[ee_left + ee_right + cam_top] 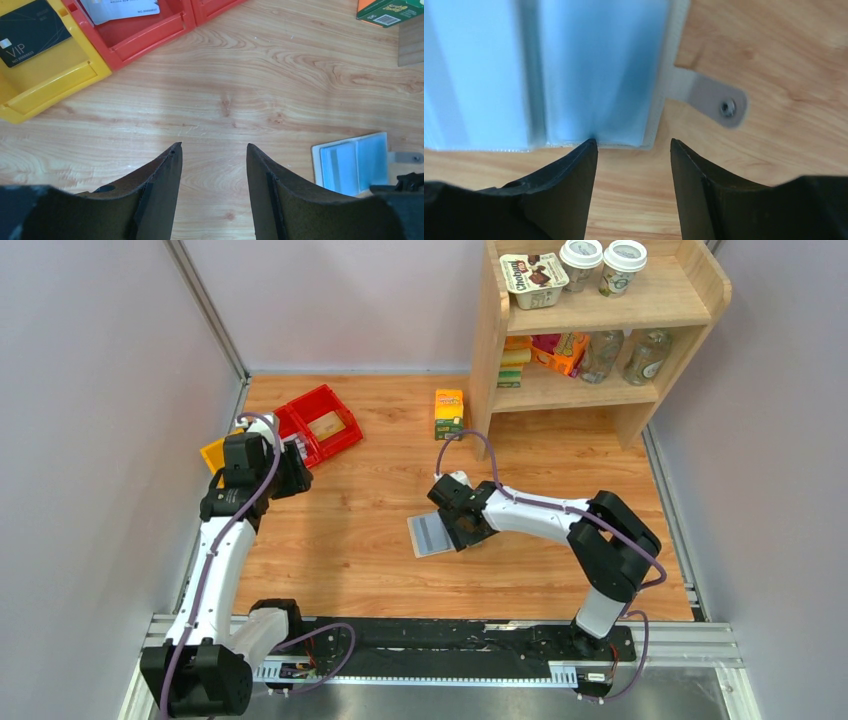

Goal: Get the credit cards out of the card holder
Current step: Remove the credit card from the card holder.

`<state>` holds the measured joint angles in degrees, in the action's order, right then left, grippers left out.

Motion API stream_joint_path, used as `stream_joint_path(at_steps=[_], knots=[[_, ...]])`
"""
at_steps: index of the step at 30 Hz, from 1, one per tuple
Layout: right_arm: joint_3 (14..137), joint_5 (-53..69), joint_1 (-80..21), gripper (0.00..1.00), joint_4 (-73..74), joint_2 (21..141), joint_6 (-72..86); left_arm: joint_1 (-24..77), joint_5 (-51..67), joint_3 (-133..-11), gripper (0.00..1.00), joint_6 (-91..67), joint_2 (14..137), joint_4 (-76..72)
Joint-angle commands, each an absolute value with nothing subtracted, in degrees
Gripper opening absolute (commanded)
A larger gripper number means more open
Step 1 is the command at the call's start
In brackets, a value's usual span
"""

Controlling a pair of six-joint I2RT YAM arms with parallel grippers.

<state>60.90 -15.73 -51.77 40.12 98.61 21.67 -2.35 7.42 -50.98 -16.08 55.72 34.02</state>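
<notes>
The card holder (430, 535) lies spread open on the wooden table, light blue side up. It also shows in the left wrist view (352, 162) and fills the top of the right wrist view (574, 70), its closing tab (714, 102) sticking out to the right. No card shows in its pockets. My right gripper (634, 145) is open and empty, its tips just at the holder's near edge (458, 531). My left gripper (214, 146) is open and empty over bare wood near the bins (296, 473). A dark VIP card (30, 30) lies in the yellow bin and a whitish card (120, 10) in the red bin.
The yellow bin (55, 75) and red bin (150, 37) stand at the far left of the table (320, 420). A small juice carton (449, 413) stands mid-back. A wooden shelf (600, 330) with cups and bottles fills the back right.
</notes>
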Motion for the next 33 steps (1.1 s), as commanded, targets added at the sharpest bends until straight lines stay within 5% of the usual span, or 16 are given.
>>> stream_joint_path(at_steps=[1, 13, 33], knots=[[63.8, -21.8, -49.22, 0.59, 40.61, 99.23, 19.25, -2.46, 8.43, -51.5, 0.58, -15.64, 55.46, 31.99], [61.61, -5.28, -50.45, 0.93, 25.58, 92.54, 15.82, -2.46, 12.21, -51.24, 0.58, -15.56, 56.87, 31.38], [62.84, -10.8, -51.76, 1.0, 29.43, 102.04, 17.58, 17.22, 12.22, -47.03, 0.58, -28.91, 61.34, 25.93]])
